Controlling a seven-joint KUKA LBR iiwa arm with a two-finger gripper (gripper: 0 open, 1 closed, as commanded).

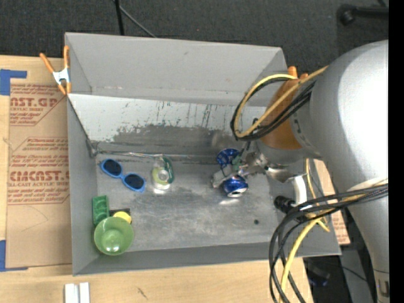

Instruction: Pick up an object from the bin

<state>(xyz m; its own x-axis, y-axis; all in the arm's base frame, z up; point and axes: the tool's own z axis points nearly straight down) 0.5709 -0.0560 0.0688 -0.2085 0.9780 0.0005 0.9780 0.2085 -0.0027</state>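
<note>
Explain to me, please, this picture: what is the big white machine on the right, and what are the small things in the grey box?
The white machine is a robot arm, reaching into a grey metal bin from the right. The camera looks down from above, slightly sideways. At the arm's end its gripper sits low beside a shiny blue thing; whether it holds it, I cannot tell. Further left lie blue sunglasses and a small clear thing. In the near left corner is a green bowl, with a green block and a yellow thing beside it.
</note>
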